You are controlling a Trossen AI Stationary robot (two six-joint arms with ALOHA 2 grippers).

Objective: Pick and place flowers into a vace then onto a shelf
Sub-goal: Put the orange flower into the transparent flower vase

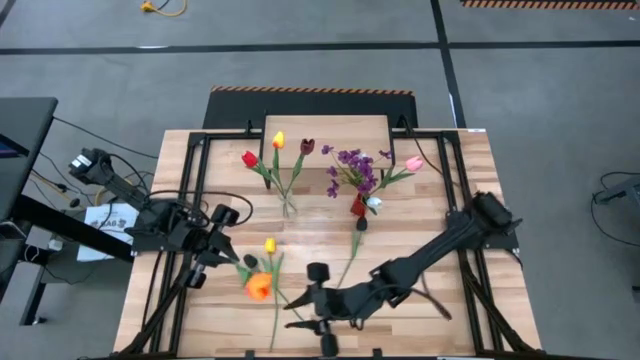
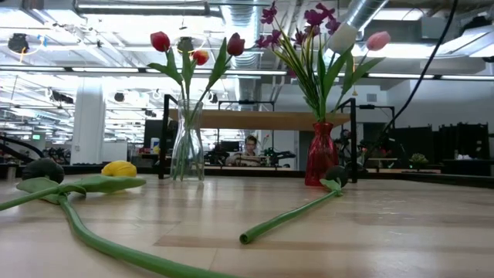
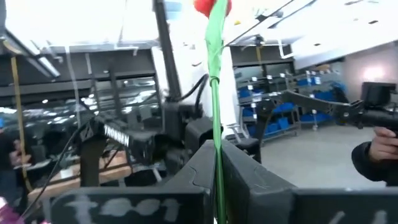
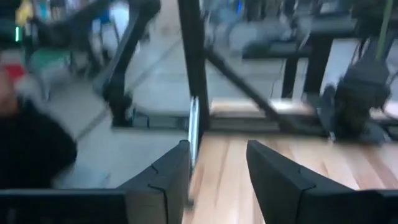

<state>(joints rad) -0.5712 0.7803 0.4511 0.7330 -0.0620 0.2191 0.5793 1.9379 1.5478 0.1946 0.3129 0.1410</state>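
Meanwhile, the left claw (image 3: 217, 180) is clenched on the green stem of an orange tulip (image 3: 215, 81), which rises straight up between its fingers; seen from above, this claw (image 1: 222, 250) sits beside a loose yellow tulip (image 1: 269, 246). The right claw (image 4: 217, 171) stands partly open over bare table (image 4: 236, 180), grasping nothing; its fingers are apart. Well beyond both claws, a clear vase (image 2: 187, 143) and a red vase (image 2: 321, 154) hold flowers in front of the shelf (image 2: 255, 120).
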